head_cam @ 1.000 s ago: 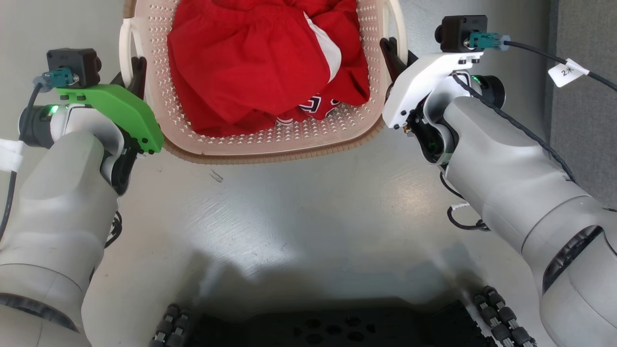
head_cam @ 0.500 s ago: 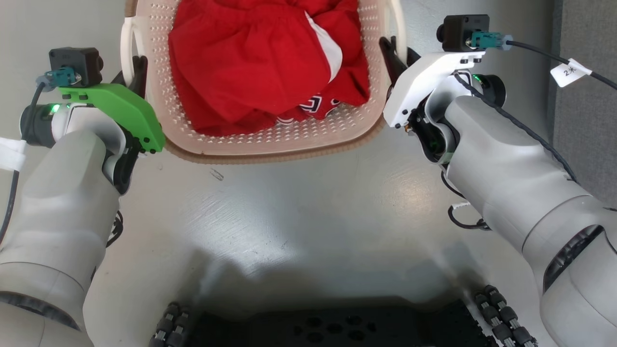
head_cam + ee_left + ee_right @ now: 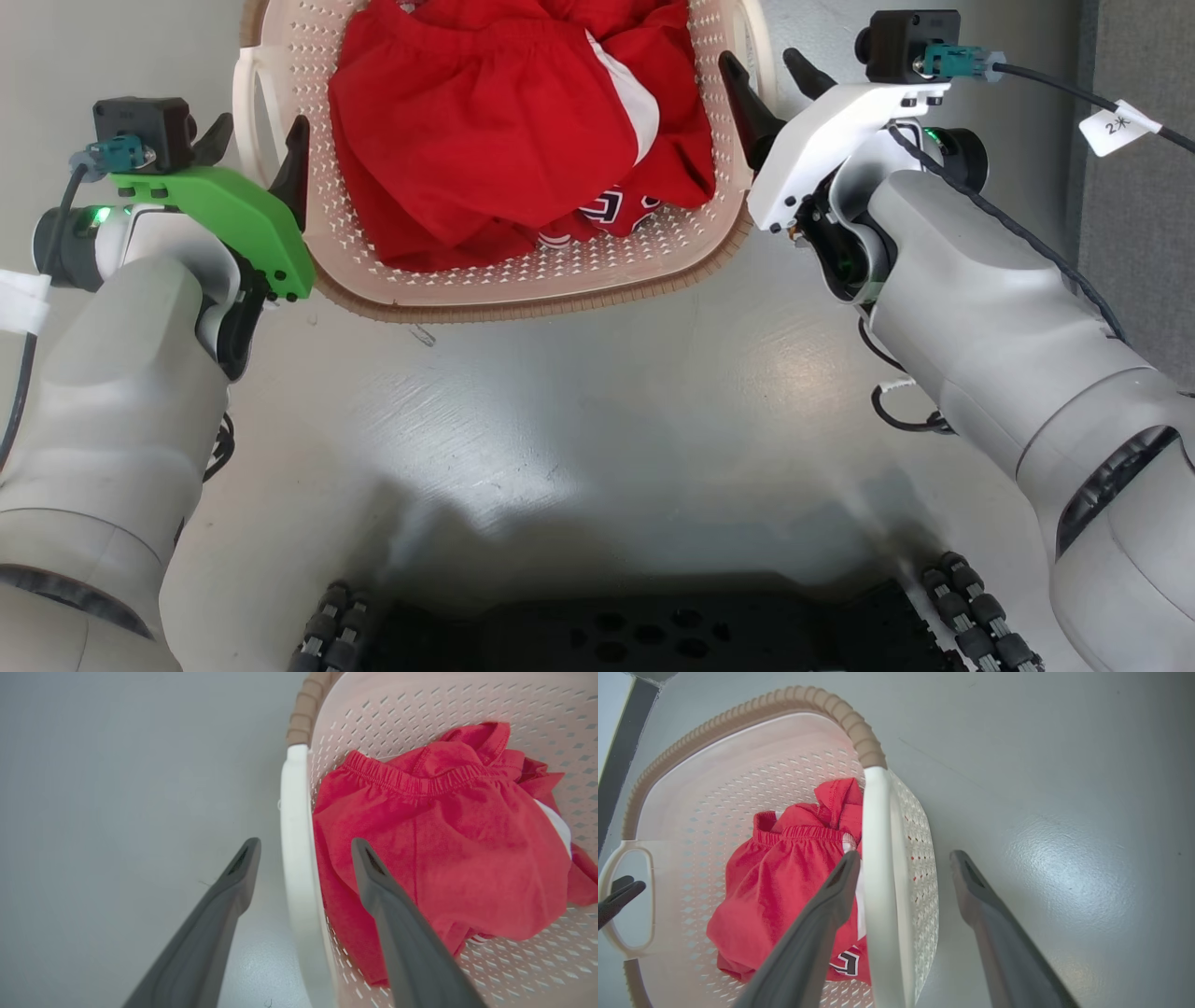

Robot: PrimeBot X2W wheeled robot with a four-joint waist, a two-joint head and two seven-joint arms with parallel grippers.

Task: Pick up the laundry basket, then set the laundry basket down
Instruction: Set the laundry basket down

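Left gripper point(image 3: 261, 126) and right gripper point(image 3: 758, 58), spread astride laundry basket point(image 3: 523, 303) handles point(image 3: 294, 835), basket on floor point(image 3: 579, 420): set-down stage, seemingly; next, move both clear of the handles.

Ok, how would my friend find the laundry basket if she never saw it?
Start at the grey floor in front of the robot, then look between its left hand and right hand. The laundry basket is there, cream-white with tiny holes and a brown woven-look rim. It is the one holding red clothes, and both open hands straddle its sides.
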